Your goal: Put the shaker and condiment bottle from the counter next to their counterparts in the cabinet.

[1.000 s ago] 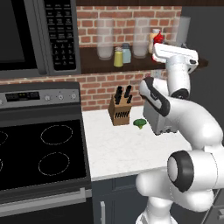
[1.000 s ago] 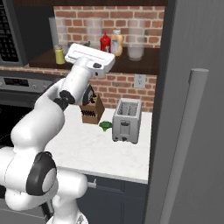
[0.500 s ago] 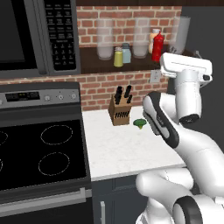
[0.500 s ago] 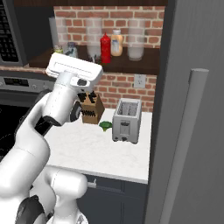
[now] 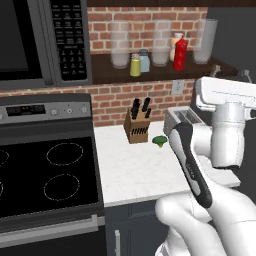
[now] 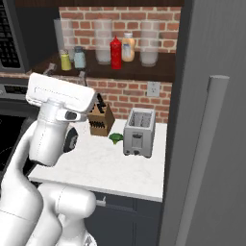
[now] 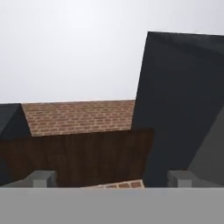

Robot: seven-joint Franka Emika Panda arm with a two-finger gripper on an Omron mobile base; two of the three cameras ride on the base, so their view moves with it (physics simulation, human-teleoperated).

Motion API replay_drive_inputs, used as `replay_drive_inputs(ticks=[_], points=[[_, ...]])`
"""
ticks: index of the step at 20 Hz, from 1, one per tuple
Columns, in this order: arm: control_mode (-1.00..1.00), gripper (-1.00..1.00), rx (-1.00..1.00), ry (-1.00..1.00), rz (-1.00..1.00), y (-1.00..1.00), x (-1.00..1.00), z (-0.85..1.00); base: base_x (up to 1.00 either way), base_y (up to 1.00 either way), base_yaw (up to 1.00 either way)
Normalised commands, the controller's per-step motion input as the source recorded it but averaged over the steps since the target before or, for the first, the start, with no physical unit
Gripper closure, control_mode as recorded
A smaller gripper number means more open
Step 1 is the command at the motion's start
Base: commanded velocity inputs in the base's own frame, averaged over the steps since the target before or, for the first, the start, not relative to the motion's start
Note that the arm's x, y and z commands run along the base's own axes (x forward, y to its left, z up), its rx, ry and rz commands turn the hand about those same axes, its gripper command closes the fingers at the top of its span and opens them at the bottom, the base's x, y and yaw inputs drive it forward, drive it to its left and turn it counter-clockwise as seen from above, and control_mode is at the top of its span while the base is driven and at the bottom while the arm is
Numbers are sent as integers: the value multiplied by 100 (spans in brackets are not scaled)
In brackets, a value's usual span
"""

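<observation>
Standing on the shelf (image 5: 165,72), the shaker (image 5: 135,65) and red bottle (image 5: 180,53) sit beside their counterparts (image 6: 79,57), so we hold our gripper (image 7: 111,178) wide open, empty.

— What's on the cabinet (image 5: 165,73)?
— The shaker (image 5: 135,65) just beside the other shaker (image 5: 144,60), left of middle; the condiment bottle (image 5: 180,53) against the capped bottle (image 5: 175,44), toward the right end.
— And the counter (image 5: 135,172)?
— Knife block (image 5: 137,122) at the back edge, toaster (image 6: 139,130) right of it.
</observation>
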Motion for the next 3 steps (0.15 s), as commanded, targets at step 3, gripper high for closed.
replay_drive_inputs(ticks=[3], points=[[-100, -100, -1, -23, 0, 8, -100, 0, 0, 0, 0]])
